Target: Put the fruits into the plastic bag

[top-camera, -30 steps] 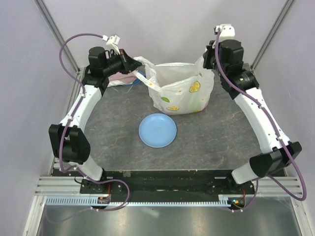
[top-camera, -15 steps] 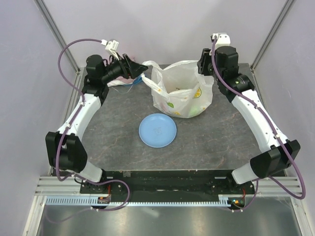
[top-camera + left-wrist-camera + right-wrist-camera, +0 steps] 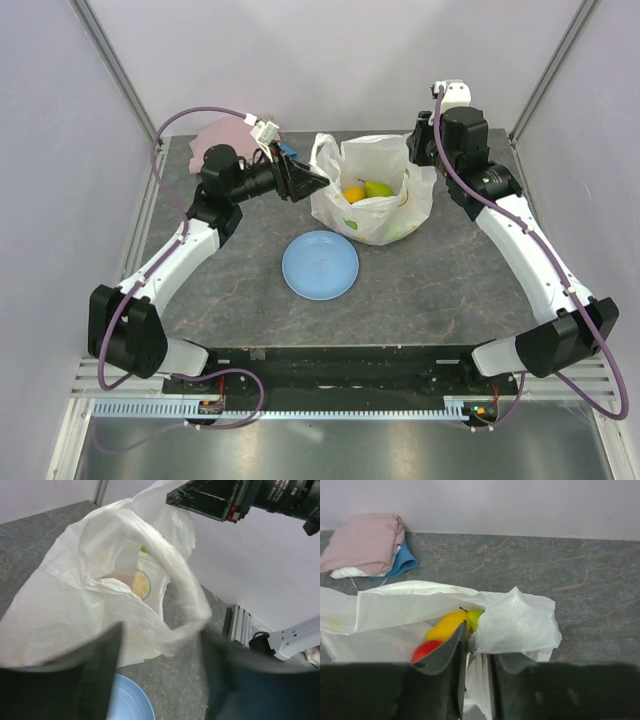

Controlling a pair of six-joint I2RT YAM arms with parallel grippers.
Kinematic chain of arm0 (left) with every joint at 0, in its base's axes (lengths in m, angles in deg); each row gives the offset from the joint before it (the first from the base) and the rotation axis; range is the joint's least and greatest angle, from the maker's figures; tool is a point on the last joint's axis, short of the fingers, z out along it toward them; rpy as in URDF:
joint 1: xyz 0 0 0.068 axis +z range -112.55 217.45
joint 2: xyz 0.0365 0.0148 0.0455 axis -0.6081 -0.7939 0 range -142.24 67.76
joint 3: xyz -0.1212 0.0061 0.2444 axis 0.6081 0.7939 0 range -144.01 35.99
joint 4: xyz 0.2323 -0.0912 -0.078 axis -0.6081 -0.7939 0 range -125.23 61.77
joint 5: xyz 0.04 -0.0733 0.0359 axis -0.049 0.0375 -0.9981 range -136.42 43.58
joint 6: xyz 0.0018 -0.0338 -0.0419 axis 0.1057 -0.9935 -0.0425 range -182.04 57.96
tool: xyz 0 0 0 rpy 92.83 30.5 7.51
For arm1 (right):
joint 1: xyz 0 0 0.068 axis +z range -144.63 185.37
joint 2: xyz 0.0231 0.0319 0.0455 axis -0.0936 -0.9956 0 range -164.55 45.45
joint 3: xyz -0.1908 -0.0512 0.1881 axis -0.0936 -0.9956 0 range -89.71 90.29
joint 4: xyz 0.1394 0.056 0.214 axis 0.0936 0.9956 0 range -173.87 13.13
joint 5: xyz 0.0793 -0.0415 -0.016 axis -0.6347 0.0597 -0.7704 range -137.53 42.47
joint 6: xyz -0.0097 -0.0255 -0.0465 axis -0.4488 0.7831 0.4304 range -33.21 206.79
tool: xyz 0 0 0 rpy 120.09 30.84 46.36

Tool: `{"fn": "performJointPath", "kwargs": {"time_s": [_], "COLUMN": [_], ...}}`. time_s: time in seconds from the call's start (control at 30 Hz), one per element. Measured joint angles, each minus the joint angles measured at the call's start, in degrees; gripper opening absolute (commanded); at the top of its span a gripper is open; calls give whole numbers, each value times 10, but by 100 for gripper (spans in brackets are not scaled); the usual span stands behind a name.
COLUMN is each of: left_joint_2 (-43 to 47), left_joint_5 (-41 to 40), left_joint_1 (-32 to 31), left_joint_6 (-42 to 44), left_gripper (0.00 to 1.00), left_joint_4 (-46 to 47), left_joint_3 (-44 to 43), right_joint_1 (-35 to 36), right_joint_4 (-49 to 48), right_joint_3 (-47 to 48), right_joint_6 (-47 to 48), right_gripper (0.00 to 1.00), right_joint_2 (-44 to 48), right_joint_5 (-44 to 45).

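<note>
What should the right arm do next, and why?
Probably close the right gripper on the plastic bag: its jaws stand slightly apart around bag film, and the fruits lie inside, so only the bag's edge seems left to hold.

Grey table (image 3: 450, 270): plastic bag (image 3: 385, 205), blue plate (image 3: 320, 265), pink cloth (image 3: 222, 135)

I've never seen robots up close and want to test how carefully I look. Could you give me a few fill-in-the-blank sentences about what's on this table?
1. The yellow mango lies ___ the plastic bag.
2. The round plate, between the bag and the arms' bases, is coloured ___.
3. The folded cloth in the table's far corner is coloured ___ on top.

Missing words: inside; blue; pink.
</note>
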Motion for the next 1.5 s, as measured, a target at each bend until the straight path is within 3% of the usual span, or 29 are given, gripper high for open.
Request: {"fn": "performJointPath", "kwargs": {"time_s": [0.07,0.1,0.17,0.4,0.57,0.7,0.83,0.93,1.0,1.03,1.13,1.27,1.37,1.5], "left_joint_2": [-1,-2,-5,-51,-118,-185,-222,-249,-261,-263,-262,-250,-225,-163], "left_joint_5": [2,2,1,-20,-36,-35,-34,-34,-34,-35,-37,-48,-59,-78], "left_joint_1": [-10,-12,-12,-8,24,48,56,56,56,56,56,56,56,56], "left_joint_6": [7,6,8,8,9,13,14,16,19,22,34,50,60,71], "left_gripper": [17,10,2,2,2,2,2,2,9,25,59,74,80,84], "left_joint_4": [2,4,6,0,-40,-82,-114,-141,-161,-169,-181,-187,-185,-169], "left_joint_3": [0,0,-3,-104,-269,-385,-399,-398,-391,-386,-377,-367,-345,-294], "right_joint_1": [0,0,0,-1,-9,-13,-15,-16,-17,-17,-18,-19,-19,-19], "right_joint_4": [0,0,0,17,17,10,6,9,9,10,15,9,8,9], "right_joint_3": [-2,-2,-2,77,189,210,187,157,140,134,125,125,122,108], "right_joint_6": [-4,-5,-6,1,13,17,17,16,15,14,13,9,7,4], "right_gripper": [7,1,0,0,0,0,1,8,16,19,33,62,75,84], "right_joint_2": [1,1,2,-12,-40,-46,-56,-67,-77,-81,-83,-82,-78,-59], "right_joint_5": [-3,-7,-10,-13,-11,-9,-8,-8,-8,-9,-9,-12,-21,-31]}}
